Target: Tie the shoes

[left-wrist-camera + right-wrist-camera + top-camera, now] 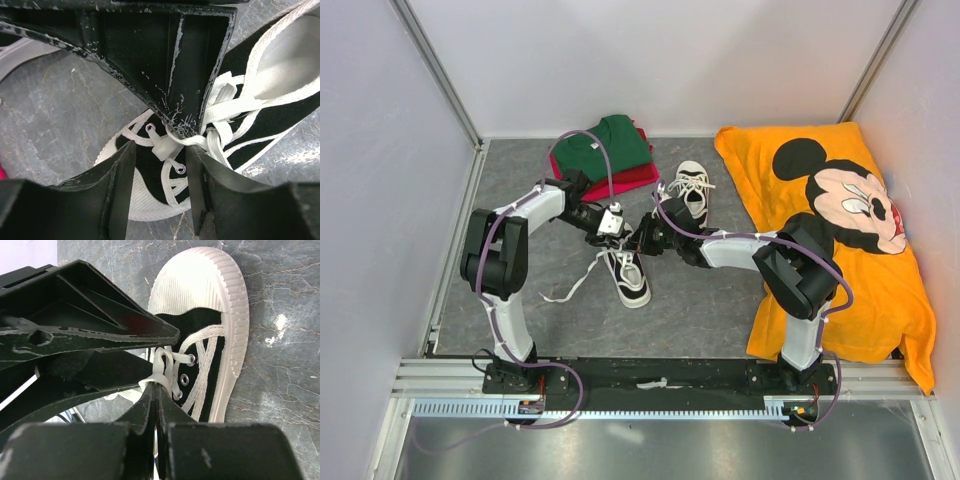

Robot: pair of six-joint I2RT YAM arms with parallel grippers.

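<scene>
The near shoe (632, 278), black with a white toe cap, lies mid-table under both grippers. The other shoe (692, 188) lies behind it to the right. My right gripper (159, 386) is shut on a white lace loop (165, 362) above the near shoe's eyelets; it also shows in the top view (646, 238). My left gripper (161, 151) is open, with its fingers on either side of the laces (167, 147) over the shoe's tongue and nothing held; it also shows in the top view (616, 228). One loose lace end (568, 290) trails left on the table.
Folded green and red clothes (608, 150) lie at the back, just behind the left arm. An orange Mickey Mouse cloth (840, 230) covers the right side of the table. White walls enclose the table on three sides.
</scene>
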